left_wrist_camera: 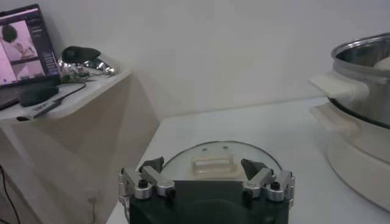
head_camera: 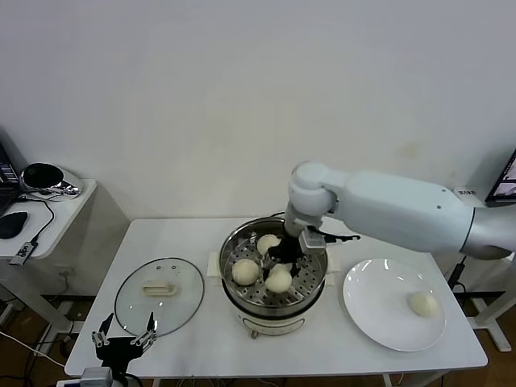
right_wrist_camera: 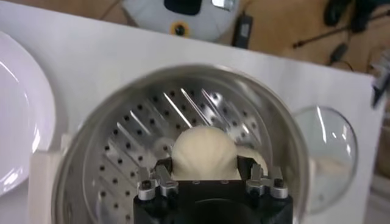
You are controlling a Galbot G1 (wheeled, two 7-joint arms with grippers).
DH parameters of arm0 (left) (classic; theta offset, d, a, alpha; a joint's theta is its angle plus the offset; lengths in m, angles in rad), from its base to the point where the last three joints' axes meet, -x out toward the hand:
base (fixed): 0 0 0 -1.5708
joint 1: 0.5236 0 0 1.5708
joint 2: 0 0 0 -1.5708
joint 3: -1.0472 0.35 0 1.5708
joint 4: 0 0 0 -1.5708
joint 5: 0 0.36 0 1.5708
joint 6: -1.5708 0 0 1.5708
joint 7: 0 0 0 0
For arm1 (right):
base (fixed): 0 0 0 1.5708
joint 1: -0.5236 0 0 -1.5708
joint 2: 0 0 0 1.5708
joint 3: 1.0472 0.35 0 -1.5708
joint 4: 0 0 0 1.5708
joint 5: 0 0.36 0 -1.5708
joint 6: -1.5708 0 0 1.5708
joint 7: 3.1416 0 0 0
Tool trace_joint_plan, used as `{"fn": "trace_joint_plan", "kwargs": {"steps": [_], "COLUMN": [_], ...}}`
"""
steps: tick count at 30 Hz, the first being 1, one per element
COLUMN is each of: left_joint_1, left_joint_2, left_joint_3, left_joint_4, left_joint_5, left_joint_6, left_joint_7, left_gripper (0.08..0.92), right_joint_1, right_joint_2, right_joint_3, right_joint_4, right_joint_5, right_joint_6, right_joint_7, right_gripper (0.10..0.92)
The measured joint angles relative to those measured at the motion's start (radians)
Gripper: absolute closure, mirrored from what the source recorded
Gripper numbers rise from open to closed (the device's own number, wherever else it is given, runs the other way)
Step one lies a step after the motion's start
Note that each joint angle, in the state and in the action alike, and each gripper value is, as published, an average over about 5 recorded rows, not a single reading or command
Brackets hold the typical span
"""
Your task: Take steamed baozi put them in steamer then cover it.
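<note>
Currently the right arm reaches over the desk (head_camera: 185, 242) into the steamer (head_camera: 234, 246), its right tool (right_wrist_camera: 205, 173) closed around one steamed baozi (right_wrist_camera: 203, 153) above the tray. Two baozi lie beside it; a fourth (head_camera: 423, 303) remains on the plate (head_camera: 379, 322). The cover (head_camera: 129, 310) lies flat near the left tool (left_wrist_camera: 206, 182), parked open at the desk edge.

A plain white wall (head_camera: 201, 97) stood behind the white table (head_camera: 173, 242). To the left a smaller side table (head_camera: 56, 211) held a shiny dark helmet-like object (head_camera: 44, 177), a mouse (head_camera: 12, 224) and cables. Brown floor (head_camera: 24, 339) showed beneath.
</note>
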Motion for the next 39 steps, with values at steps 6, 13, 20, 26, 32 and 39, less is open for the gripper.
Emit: {"fn": "trace_joint_plan", "kwargs": {"steps": [6, 13, 20, 26, 32, 39], "left_joint_1": [0.002, -0.001, -0.003, 0.004, 0.008, -0.002], "left_joint_2": [-0.002, 0.0, -0.001, 0.002, 0.008, 0.021], "left_joint_3": [0.001, -0.004, 0.0, -0.002, 0.0, 0.011], "left_joint_4": [-0.002, 0.0, 0.006, 0.003, 0.001, -0.002], "left_joint_5": [-0.001, -0.008, -0.008, -0.009, -0.009, -0.014], "left_joint_6": [0.0, 0.0, 0.0, 0.0, 0.0, 0.001], "left_joint_7": [0.0, 0.0, 0.0, 0.0, 0.0, 0.008], "left_gripper": [0.177, 0.177, 0.177, 0.177, 0.177, 0.177], "right_joint_1": [-0.01, -0.016, -0.005, 0.024, 0.084, 0.166], "right_joint_2": [0.02, 0.031, 0.031, 0.016, -0.034, -0.145], "right_joint_3": [-0.014, -0.024, -0.024, 0.002, 0.038, 0.047], "right_joint_4": [-0.001, 0.002, 0.003, 0.002, -0.003, 0.006], "right_joint_5": [-0.015, -0.031, -0.038, -0.029, 0.031, 0.179], "right_joint_6": [0.019, 0.03, 0.021, -0.017, -0.111, -0.394], "right_joint_7": [0.001, 0.006, 0.028, 0.027, 0.028, 0.017], "right_gripper": [0.373, 0.372, 0.253, 0.204, 0.203, 0.203]}}
